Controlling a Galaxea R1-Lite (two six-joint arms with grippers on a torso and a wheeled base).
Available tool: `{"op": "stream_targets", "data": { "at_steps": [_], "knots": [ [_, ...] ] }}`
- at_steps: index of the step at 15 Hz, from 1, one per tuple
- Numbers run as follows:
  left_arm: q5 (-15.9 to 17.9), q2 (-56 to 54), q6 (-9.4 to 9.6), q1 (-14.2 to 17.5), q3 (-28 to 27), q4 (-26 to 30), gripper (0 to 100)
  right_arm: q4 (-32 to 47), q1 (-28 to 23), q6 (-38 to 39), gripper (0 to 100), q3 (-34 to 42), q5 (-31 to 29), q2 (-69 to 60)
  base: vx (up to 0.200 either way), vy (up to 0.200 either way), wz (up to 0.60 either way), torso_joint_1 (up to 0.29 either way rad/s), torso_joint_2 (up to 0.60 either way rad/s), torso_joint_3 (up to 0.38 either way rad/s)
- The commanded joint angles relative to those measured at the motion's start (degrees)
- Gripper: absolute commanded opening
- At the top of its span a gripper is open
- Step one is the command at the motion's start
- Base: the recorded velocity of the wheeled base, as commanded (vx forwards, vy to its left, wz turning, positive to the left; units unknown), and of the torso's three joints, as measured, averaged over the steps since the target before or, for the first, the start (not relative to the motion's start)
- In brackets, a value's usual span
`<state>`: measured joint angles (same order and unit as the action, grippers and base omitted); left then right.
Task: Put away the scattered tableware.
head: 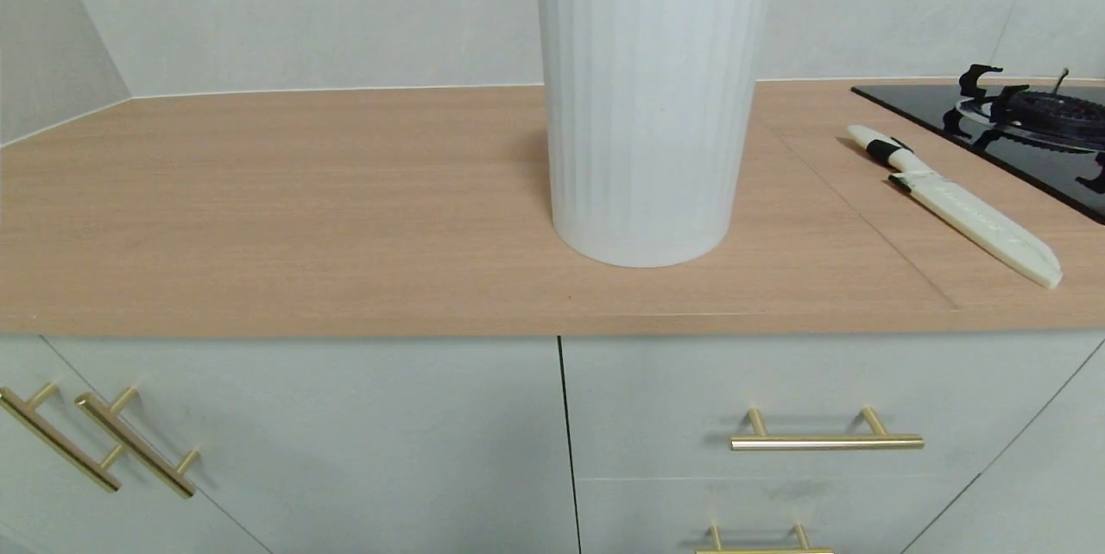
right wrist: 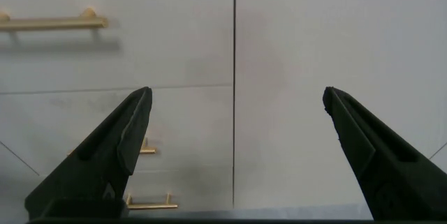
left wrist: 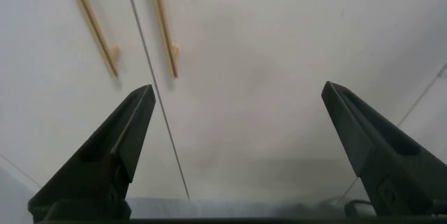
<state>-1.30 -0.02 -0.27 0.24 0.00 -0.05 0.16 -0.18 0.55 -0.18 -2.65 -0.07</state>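
A white knife [head: 958, 204] with black bands on its handle lies on the wooden counter [head: 285, 217] at the right, beside the stove. A tall white ribbed container [head: 647, 97] stands upright in the middle of the counter. My left gripper [left wrist: 237, 91] is open, facing the white cabinet doors below the counter with nothing between its fingers. My right gripper [right wrist: 237, 95] is open too, facing the cabinet drawers, and holds nothing.
A black glass stove [head: 1010, 122] with a burner grate sits at the counter's far right. Below the counter are white cabinet doors with gold handles [head: 95, 442] and drawers with gold handles [head: 824, 437]. The counter's left half is bare wood.
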Motion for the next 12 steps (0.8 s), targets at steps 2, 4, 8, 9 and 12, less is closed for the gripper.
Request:
{"op": "stream_targets", "data": {
  "at_steps": [2, 4, 8, 9, 12],
  "knots": [
    [0.0, 0.0, 0.00, 0.0, 0.0, 0.0, 100, 0.0, 0.0, 0.0, 100, 0.0, 0.0, 0.1, 0.000, 0.000, 0.00, 0.127, -0.50, -0.320],
    [0.0, 0.0, -0.08, 0.0, 0.0, 0.0, 100, 0.0, 0.0, 0.0, 100, 0.0, 0.0, 0.1, 0.000, 0.000, 0.00, 0.112, -0.50, -0.303],
    [0.0, 0.0, -0.08, 0.0, 0.0, 0.0, 100, -0.1, 0.0, 0.0, 100, 0.0, 0.0, 0.1, 0.000, 0.000, 0.00, 0.163, -0.46, -0.298],
    [0.0, 0.0, -0.08, 0.0, 0.0, 0.0, 100, -0.1, 0.0, 0.0, 100, 0.0, 0.0, 0.1, 0.000, 0.000, 0.00, 0.173, -0.48, -0.300],
    [0.0, 0.0, -0.08, 0.0, 0.0, 0.0, 100, 0.0, 0.0, 0.0, 100, 0.0, 0.0, 0.1, 0.000, 0.000, 0.00, 0.191, -0.48, -0.284]
  ]
}}
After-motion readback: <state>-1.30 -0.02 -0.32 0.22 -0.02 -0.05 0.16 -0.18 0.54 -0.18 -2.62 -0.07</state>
